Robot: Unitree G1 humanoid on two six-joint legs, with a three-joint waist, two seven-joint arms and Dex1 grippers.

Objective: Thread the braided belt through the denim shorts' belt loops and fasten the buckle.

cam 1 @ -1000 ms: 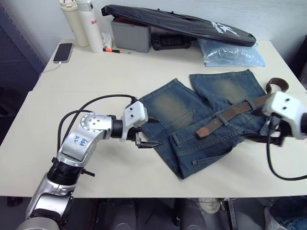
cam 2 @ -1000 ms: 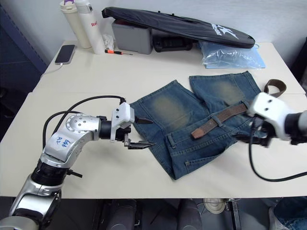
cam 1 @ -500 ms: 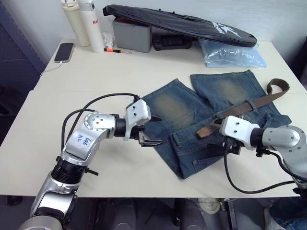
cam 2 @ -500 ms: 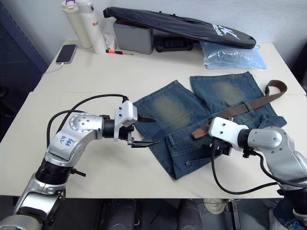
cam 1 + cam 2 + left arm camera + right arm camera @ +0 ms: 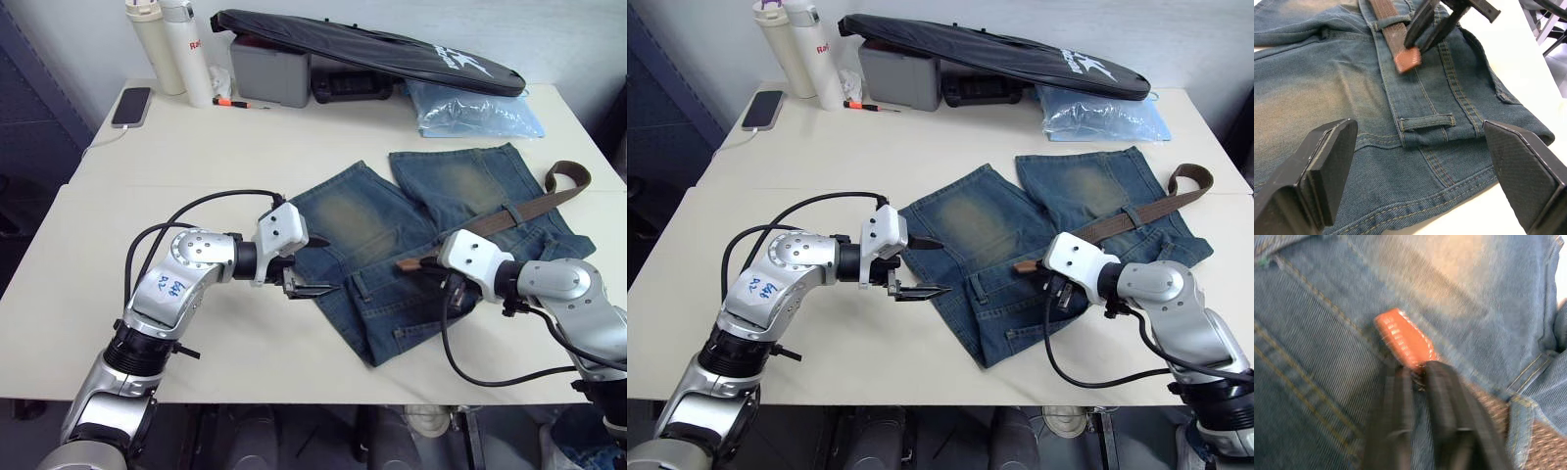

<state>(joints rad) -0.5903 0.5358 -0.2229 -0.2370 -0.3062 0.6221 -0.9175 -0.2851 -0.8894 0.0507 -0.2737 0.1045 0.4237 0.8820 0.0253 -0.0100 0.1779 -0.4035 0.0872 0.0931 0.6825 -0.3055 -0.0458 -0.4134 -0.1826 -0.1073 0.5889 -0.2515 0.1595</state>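
The denim shorts (image 5: 392, 220) lie flat on the table, waistband toward me. The braided belt (image 5: 509, 214) runs under a belt loop (image 5: 1394, 22) and trails off to the right, where its far end curls (image 5: 571, 174). The buckle is hidden. My right gripper (image 5: 426, 262) is shut on the belt's reddish-brown tip (image 5: 1400, 339), just above the waistband. My left gripper (image 5: 315, 264) hangs open at the shorts' left edge, its fingers (image 5: 1327, 161) straddling an unthreaded belt loop (image 5: 1427, 121) without touching it.
Along the back edge lie a long black bag (image 5: 362, 44), a grey box (image 5: 265, 70), two white bottles (image 5: 171, 39) and a clear plastic bag (image 5: 470, 108). A phone (image 5: 129, 106) lies at the back left. Black cables loop from both wrists.
My right arm swung in from the table's right edge to the belt's tip and shut on it. My left gripper edged slightly toward the shorts and stays open.
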